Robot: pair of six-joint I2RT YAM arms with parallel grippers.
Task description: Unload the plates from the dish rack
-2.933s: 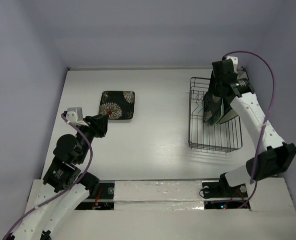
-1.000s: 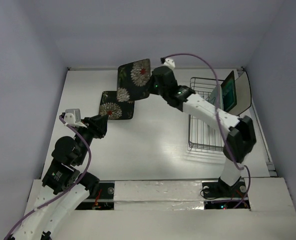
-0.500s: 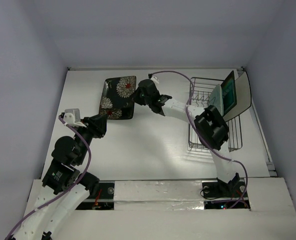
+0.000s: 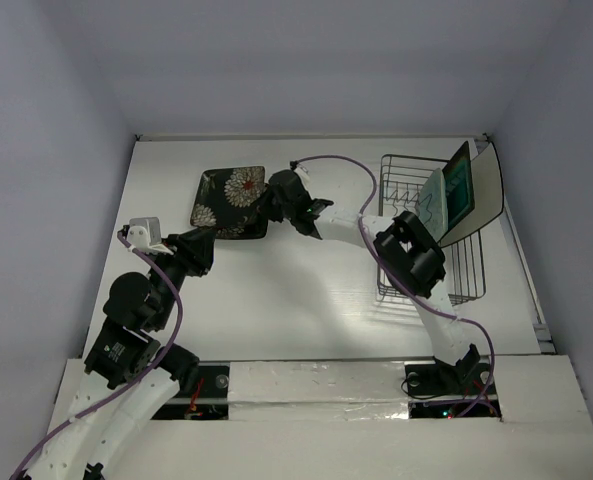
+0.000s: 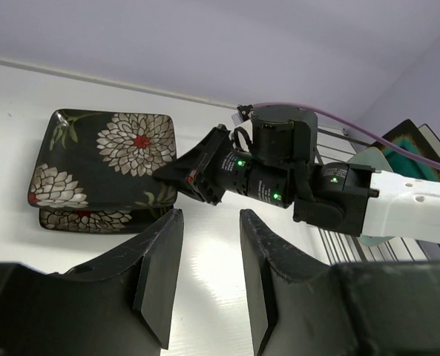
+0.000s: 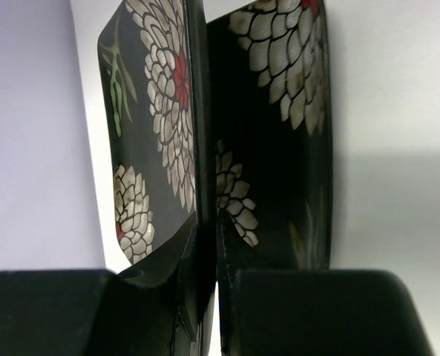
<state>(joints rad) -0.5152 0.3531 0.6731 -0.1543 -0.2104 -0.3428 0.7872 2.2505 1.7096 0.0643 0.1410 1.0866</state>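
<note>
- Right gripper (image 4: 269,200) is clamped on the rim of the upper black floral plate (image 4: 228,190), its fingers (image 6: 160,289) pinching the plate's edge at the 3 o'clock side.
- That plate hangs slightly tilted over the lower black floral plate (image 4: 242,230), which lies flat on the table (image 4: 316,290) at about 11 o'clock in the top view. I cannot tell whether the two plates touch.
- Left gripper (image 5: 208,245) hovers just beside the stack, at its 7 o'clock, with its jaws apart and nothing between them.
- At about 2 o'clock on the table, the dish rack (image 4: 411,285) holds three plates standing on edge at its far end: the mint plate (image 4: 432,207), the teal plate (image 4: 463,185) and the cream plate (image 4: 489,190).
</note>
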